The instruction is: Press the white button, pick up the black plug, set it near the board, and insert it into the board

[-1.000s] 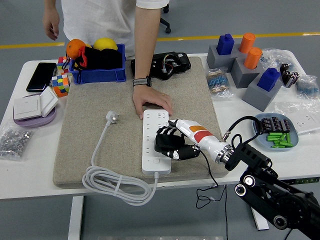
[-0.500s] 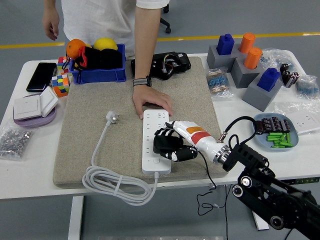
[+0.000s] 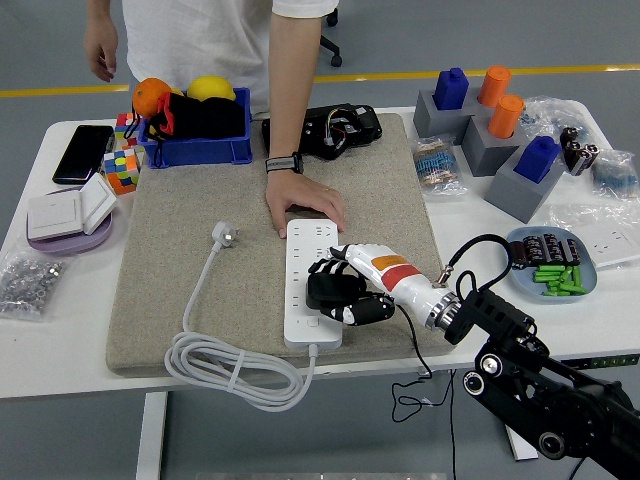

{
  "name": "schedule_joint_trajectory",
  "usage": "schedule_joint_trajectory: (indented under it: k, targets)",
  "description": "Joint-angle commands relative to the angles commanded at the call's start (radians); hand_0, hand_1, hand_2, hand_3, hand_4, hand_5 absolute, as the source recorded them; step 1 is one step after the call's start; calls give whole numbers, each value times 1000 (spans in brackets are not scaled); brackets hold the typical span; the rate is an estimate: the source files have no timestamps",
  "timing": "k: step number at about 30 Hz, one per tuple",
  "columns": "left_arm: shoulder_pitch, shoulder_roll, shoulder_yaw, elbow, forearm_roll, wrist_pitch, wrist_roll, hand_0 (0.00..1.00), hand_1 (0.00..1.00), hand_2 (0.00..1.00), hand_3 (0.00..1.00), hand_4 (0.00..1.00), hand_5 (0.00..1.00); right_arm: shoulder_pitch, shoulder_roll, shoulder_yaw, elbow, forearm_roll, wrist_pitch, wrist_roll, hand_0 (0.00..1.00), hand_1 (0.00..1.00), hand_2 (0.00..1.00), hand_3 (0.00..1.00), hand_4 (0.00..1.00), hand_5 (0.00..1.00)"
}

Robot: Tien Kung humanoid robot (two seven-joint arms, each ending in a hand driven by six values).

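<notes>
The black plug (image 3: pixel 333 291) is gripped by the curled right robot hand (image 3: pixel 345 290) over the white board (image 3: pixel 312 283), whose far end is steadied by a person's hand (image 3: pixel 303 204), presumably for insertion.

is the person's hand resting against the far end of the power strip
Yes, the person's hand is braced against the far end of the white power strip.

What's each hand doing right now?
Left hand: not in view.
Right hand: fingers curled over the white power strip, gripping something black; what it is cannot be told.
</notes>
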Motion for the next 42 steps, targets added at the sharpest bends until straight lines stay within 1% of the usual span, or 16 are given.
schedule_joint_trajectory:
  k: [34,42]
  targets:
    - [1,-1,-2,0,-6,2,-2,468,495,502,574,564,275,15,-2,-3,-30,-15,-3,19,156,90,195,542,610,2]
    - [0,-2,-5,0,0,1,-2,468,495,501,574,564,275,29,0,-22,-56,-20,-6,29,155,89,195,544,611,2]
